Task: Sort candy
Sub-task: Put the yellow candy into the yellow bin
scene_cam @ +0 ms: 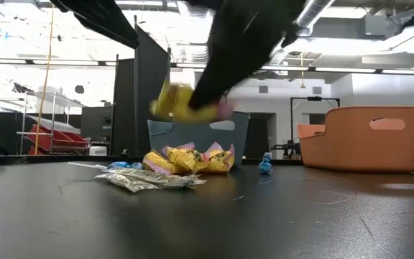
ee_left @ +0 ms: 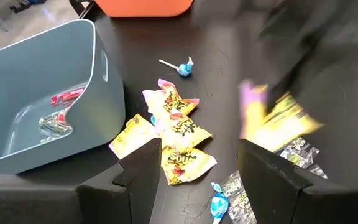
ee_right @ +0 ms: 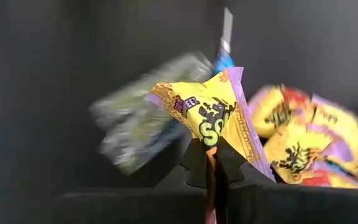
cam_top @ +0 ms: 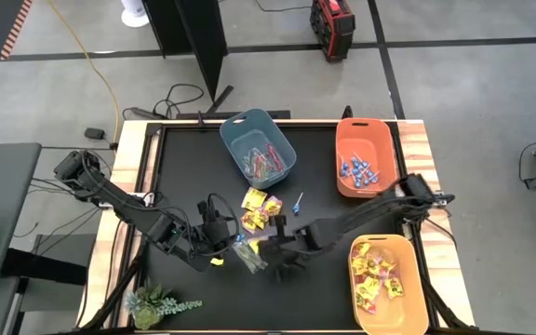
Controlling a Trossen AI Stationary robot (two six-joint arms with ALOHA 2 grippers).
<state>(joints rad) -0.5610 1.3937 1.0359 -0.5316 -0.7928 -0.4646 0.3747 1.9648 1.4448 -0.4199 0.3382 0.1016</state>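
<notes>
Lifting one yellow packet [ee_right: 211,118] with right gripper [ee_right: 211,167], fingers pinching it.
I carry it toward the light orange bin [cam_top: 415,279]; left gripper [ee_left: 194,165], beside the pile, fingers spread.

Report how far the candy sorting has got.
Done: pink sticks lie in the blue-grey bin, lollipops in the orange bin, yellow packets in the light orange bin. In hand: the right claw is shut on a yellow packet. Left: a small pile and some lollipops on the table.
</notes>
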